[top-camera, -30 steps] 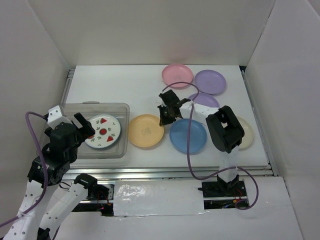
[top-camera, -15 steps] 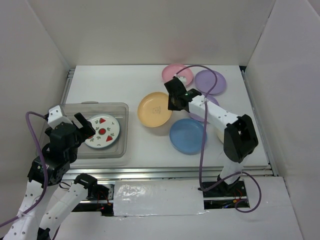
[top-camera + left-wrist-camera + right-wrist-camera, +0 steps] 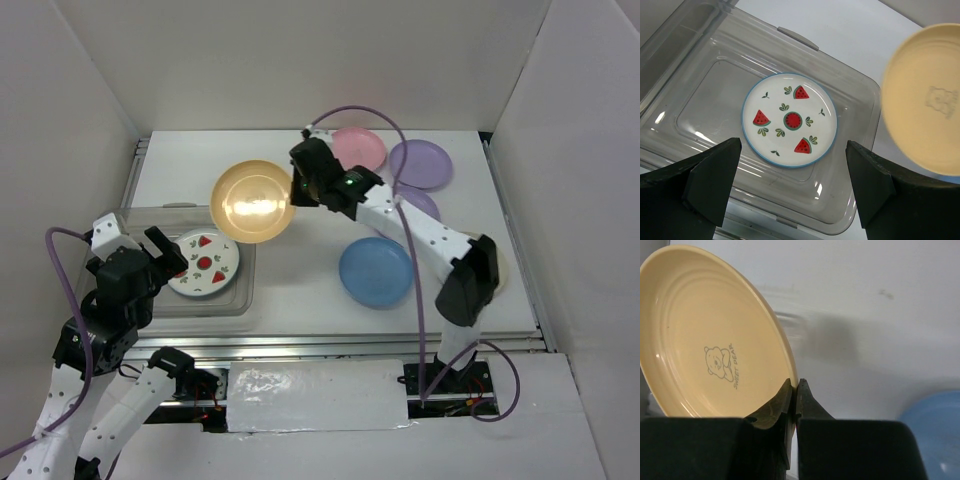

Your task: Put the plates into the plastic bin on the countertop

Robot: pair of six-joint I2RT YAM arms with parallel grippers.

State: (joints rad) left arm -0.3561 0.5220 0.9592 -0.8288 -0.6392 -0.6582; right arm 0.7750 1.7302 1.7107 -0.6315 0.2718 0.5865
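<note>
- Right now, the left end effector (image 3: 172, 252) is hanging spread wide above the left side of the plastic bin (image 3: 160, 212), gripping nothing.
- In its wrist view, the left end effector (image 3: 790, 185) is framing the watermelon plate (image 3: 789, 120), which is lying flat on the bin floor below and between the two fingers.
- Behind and to the right of the right end effector (image 3: 295, 188), the pink plate (image 3: 355, 148) and a purple plate (image 3: 421, 163) are sitting side by side near the back of the bench (image 3: 200, 165).
- A second purple plate (image 3: 415, 200) is lying partly under the right arm, and the cream plate (image 3: 500, 262) is showing only as a sliver beside that arm's elbow.
- The blue plate (image 3: 376, 272) is lying flat on the near side of the right end effector, well apart from it.
- The right end effector (image 3: 796, 390) is pinching the rim of the yellow-orange plate (image 3: 252, 200) between narrow-set fingers.
- That plate is hanging to the left of the end effector, lifted off the bench and tilted, hollow side facing up toward the camera.
- Its near-left edge is overlapping the bin's back right corner in the top view; the watermelon plate (image 3: 204, 264) is lying just nearer and lower.
- The bench is showing a flat white top, with a metal rail (image 3: 330, 345) running along its front edge.
- White walls (image 3: 300, 60) are closing in the back and both sides.
</note>
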